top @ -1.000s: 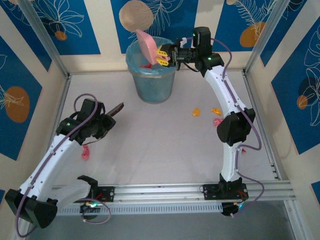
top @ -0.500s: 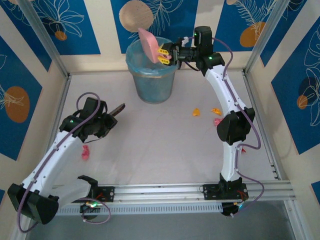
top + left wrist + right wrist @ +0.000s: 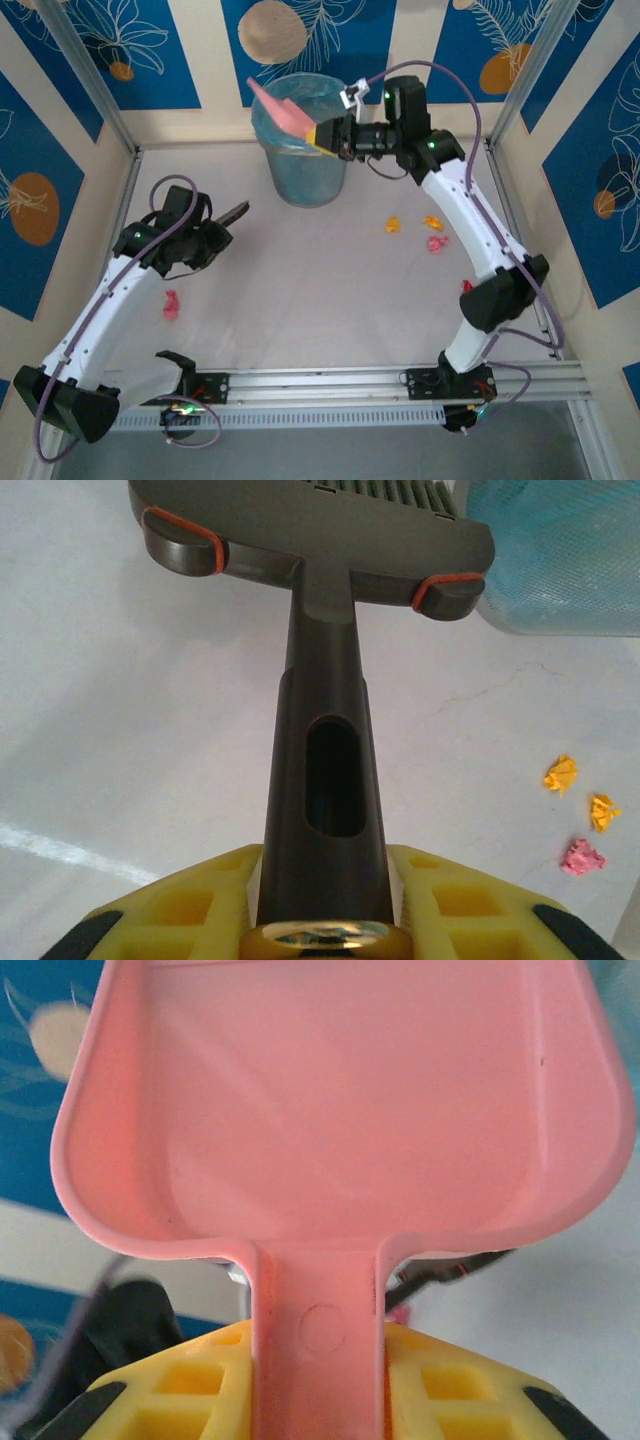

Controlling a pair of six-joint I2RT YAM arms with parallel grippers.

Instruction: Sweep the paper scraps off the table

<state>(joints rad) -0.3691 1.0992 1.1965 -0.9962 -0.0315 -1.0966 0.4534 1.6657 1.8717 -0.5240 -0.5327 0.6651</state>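
Note:
My right gripper [image 3: 328,135] is shut on the handle of a pink dustpan [image 3: 283,111], which is tilted over the rim of the blue-lined bin [image 3: 301,160]. In the right wrist view the dustpan [image 3: 340,1110] looks bare, and its handle sits between my yellow fingers [image 3: 170,1395]. My left gripper [image 3: 208,236] is shut on a dark brush [image 3: 234,214], left of the bin; the brush handle [image 3: 325,760] runs up to its head [image 3: 310,535]. Paper scraps lie on the table: two orange [image 3: 392,225] [image 3: 431,222], one pink [image 3: 435,243], and a red-pink one [image 3: 171,304] near the left arm.
The off-white table [image 3: 320,300] is walled by blue-patterned panels and metal posts [image 3: 90,75]. A metal rail [image 3: 320,382] runs along the front edge. The bin [image 3: 560,560] stands close to the right of the brush head. Scraps [image 3: 561,773] lie to its right.
The right arm swung its elbow out to the right and tipped the dustpan further left over the bin. The left arm shifted slightly, still holding the brush.

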